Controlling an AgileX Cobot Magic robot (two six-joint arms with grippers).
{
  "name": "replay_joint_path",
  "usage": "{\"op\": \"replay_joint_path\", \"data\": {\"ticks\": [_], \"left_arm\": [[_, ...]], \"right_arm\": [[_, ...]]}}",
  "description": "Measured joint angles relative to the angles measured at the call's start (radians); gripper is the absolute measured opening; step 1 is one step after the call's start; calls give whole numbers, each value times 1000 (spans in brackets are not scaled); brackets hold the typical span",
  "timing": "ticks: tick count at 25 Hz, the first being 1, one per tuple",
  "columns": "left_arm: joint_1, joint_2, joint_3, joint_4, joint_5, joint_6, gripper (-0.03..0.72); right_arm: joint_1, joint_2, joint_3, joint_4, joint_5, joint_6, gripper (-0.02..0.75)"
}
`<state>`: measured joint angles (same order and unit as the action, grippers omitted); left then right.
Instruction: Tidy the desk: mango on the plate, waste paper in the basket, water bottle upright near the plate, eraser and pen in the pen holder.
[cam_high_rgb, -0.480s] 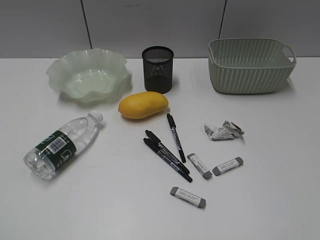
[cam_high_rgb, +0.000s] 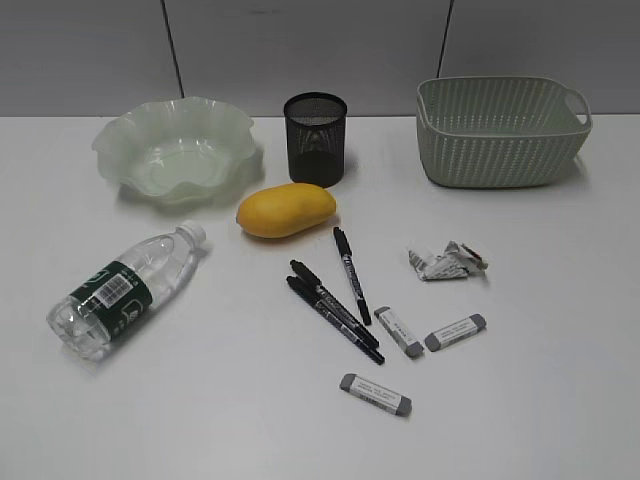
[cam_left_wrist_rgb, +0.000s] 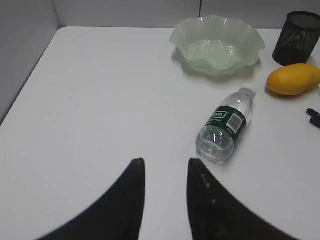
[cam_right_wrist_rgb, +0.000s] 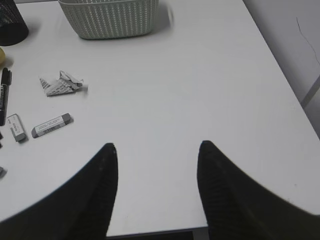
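The mango (cam_high_rgb: 286, 210) is lying on the white surface (cam_high_rgb: 200, 400), just in front of the black mesh pen holder (cam_high_rgb: 315, 138). The wavy-rimmed plate (cam_high_rgb: 178, 150) is standing to the left of the pen holder, and the woven basket (cam_high_rgb: 500, 130) is standing well apart to its right. The water bottle (cam_high_rgb: 125, 290) is lying on its side, in front of the plate and left of the mango. Three black pens (cam_high_rgb: 335, 300) are lying in front of the mango, and three grey erasers (cam_high_rgb: 398, 332) are lying just right of the pens. The waste paper (cam_high_rgb: 447, 261) is resting in front of the basket.

The left claw (cam_left_wrist_rgb: 165, 167) is hovering above bare surface with its jaws narrowly apart, holding nothing. The right claw (cam_right_wrist_rgb: 157, 150) is hovering with jaws wider apart, also holding nothing.
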<state>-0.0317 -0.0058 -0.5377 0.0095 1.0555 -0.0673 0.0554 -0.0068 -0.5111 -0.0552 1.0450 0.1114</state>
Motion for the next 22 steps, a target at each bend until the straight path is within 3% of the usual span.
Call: {"op": "replay_joint_path", "data": {"ticks": [22], "left_arm": [[0,48,-1,-3,-3,0,217]], "right_arm": [[0,0,0,0,-1,0,414]]}}
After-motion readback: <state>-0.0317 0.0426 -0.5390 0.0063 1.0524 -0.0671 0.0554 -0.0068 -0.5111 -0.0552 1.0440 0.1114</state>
